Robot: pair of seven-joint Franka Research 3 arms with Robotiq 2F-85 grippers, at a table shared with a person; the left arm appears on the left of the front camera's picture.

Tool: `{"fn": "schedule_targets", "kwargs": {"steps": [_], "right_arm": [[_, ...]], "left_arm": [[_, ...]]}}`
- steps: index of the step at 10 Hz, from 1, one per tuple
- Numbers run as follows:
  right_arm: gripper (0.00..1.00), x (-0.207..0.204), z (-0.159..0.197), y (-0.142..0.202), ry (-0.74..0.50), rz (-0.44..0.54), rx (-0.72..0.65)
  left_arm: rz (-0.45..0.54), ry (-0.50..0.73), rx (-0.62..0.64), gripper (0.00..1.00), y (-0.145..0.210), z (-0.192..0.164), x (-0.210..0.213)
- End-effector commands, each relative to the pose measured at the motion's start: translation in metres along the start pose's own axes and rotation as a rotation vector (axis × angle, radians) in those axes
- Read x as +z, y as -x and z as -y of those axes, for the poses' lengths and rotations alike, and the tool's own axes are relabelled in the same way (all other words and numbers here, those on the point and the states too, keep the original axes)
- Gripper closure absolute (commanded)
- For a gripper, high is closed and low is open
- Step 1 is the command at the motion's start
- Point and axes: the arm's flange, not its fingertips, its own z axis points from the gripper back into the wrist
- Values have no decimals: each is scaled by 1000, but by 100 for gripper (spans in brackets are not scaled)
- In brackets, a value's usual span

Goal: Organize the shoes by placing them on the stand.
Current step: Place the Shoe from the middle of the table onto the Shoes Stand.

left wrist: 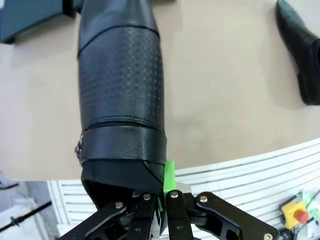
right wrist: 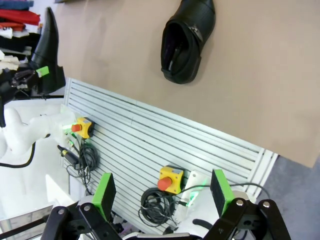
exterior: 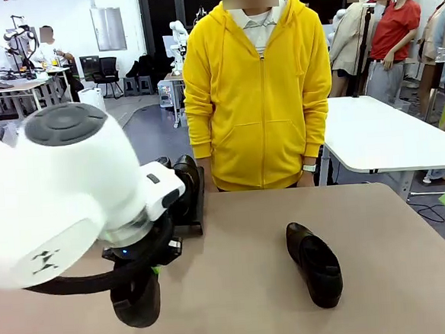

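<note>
From the front, the left jaws are clamped shut on the heel end of a black, slightly shiny leather slip-on shoe [exterior: 136, 301], held low over the tan bench [exterior: 240, 311] at about 7 o'clock. A matching loafer [exterior: 315, 264] lies on its sole at 4 o'clock. At 10 o'clock the low matte-black stand [exterior: 201, 208] carries dark shoes [exterior: 185, 169]; how many, I cannot tell behind the arm. In the left wrist view a green pad [left wrist: 169, 176] presses the heel rim, with the textured upper facing the camera. The shoe looks light and stiff at the heel, though its smooth leather could slip, so that rim seems the sound hold. In the right wrist view the right jaws stand wide open and empty, and the matching loafer sits at 12 o'clock with its opening facing them.
</note>
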Motion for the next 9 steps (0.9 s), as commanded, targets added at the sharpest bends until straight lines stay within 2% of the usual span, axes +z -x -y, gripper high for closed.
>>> {"fn": "schedule_targets", "kwargs": {"steps": [1, 2, 7, 8, 9], "right_arm": [[0, 4, -5, -1, -19, 3, -5], [0, 4, -5, -1, -19, 3, -5], [0, 4, -5, -1, -19, 3, -5], [0, 4, -5, -1, -19, 3, -5], [0, 4, -5, -1, -19, 3, -5]], "left_arm": [[-92, 95, 77, 100, 19, -40, -14], [0, 0, 0, 100, 0, 0, 0], [-16, 3, -2, 100, 1, 2, -2], [-12, -19, 55, 100, -13, -18, 3], [-24, -27, 126, 100, -39, -55, 10]]}}
